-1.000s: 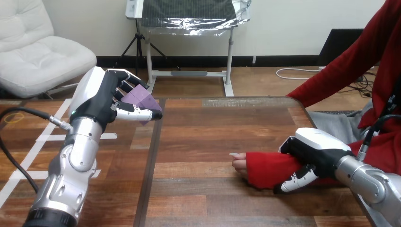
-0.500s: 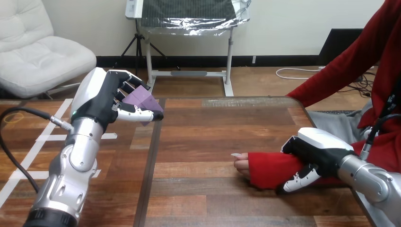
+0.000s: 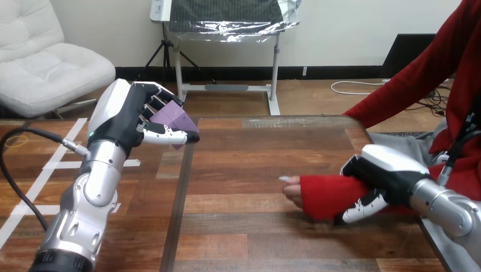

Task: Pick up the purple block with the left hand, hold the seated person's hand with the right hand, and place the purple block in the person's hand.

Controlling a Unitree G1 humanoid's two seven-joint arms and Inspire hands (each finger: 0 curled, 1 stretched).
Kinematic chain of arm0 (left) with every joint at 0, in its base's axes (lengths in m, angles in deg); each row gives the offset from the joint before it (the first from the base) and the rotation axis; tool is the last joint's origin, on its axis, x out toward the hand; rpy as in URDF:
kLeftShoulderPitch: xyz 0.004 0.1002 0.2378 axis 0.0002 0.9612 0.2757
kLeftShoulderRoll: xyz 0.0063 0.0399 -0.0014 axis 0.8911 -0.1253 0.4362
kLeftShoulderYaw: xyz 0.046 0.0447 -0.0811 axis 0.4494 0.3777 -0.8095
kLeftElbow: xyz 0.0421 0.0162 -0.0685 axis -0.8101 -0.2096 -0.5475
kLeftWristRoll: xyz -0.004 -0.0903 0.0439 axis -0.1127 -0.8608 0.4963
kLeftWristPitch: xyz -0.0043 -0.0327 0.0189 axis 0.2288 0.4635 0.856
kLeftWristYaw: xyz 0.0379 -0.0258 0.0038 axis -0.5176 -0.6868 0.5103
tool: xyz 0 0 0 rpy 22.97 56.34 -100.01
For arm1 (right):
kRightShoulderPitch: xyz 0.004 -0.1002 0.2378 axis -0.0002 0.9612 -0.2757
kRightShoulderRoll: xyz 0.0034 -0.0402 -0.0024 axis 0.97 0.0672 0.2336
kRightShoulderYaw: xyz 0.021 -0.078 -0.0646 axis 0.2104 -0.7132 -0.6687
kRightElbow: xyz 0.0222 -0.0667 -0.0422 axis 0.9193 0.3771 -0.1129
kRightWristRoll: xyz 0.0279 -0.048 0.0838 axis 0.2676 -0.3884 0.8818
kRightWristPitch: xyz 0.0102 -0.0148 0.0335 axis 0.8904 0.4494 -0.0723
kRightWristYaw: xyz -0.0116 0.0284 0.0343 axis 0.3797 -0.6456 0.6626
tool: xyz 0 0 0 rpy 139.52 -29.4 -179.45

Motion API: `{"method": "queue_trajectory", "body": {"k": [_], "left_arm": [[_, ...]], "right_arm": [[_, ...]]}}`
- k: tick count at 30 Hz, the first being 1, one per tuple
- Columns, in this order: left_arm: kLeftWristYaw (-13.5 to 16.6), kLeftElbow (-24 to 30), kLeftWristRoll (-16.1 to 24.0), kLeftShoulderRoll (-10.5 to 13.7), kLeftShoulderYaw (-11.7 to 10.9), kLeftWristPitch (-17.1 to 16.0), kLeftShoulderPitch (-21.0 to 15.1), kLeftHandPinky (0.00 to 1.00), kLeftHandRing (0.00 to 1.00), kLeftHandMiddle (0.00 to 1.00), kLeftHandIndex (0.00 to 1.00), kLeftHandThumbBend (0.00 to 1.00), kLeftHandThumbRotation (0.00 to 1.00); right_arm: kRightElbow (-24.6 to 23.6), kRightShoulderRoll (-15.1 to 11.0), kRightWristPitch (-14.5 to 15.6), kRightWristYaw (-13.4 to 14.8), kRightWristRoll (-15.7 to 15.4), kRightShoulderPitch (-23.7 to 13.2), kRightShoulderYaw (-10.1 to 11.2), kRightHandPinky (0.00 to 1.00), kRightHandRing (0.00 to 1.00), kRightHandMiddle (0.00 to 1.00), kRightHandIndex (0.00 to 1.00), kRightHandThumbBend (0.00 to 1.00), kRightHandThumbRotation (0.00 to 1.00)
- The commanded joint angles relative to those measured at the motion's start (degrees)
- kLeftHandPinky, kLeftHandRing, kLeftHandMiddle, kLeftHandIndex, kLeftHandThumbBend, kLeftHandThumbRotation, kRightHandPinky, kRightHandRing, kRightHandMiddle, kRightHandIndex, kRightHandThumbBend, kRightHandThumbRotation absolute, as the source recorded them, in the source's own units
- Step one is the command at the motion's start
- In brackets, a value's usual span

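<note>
Between the thumb and curled fingers of the left hand (image 3: 127, 116) sits the purple block (image 3: 174, 119) — the hand is closed round it and holds it up off the table (image 3: 244, 226). The fingers hide much of the block, so I cannot tell which way its long side runs.

Far off to the right of this hand, and lower down, is the person's hand (image 3: 293, 191). It sticks out of a red sleeve (image 3: 326, 195), and its fingertips point toward the left hand.

The right hand (image 3: 385, 173) is just behind it on the sleeve — fingers over the top, thumb underneath, so it grips the wrist. It is much nearer the person's hand, but the left hand has the block. So I think the left hand must carry the block across to the right and down.

The sleeve covers most of the person's hand, so I cannot tell if the palm faces up. I see nothing in it.
</note>
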Motion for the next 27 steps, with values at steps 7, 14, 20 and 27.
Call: {"method": "queue_trajectory", "body": {"k": [7,14,20,27], "left_arm": [[0.42,-3.84,-2.38,-0.96,-0.71,-3.95,-4.57,0.26,0.32,0.40,0.43,0.66,0.00],[0.60,-7.16,-2.88,-2.15,-0.46,-5.70,-6.05,0.27,0.34,0.41,0.43,0.66,0.00],[0.88,-9.34,-3.14,-3.28,-0.42,-6.31,-7.17,0.27,0.33,0.41,0.43,0.65,0.00],[0.99,-11.40,-3.00,-4.04,-0.29,-7.11,-8.23,0.26,0.32,0.40,0.43,0.65,0.00]], "right_arm": [[-6.96,-3.61,0.05,-0.50,3.80,-2.94,5.31,0.22,0.25,0.30,0.32,0.72,0.29],[-10.86,-3.83,1.70,-1.75,4.48,-1.91,6.56,0.21,0.23,0.29,0.31,0.72,0.29],[-13.07,-3.97,1.60,-1.95,4.80,-1.16,7.18,0.21,0.24,0.30,0.32,0.72,0.32],[-14.72,-3.94,1.36,-1.82,5.03,-0.69,7.49,0.22,0.25,0.31,0.32,0.72,0.32]]}}
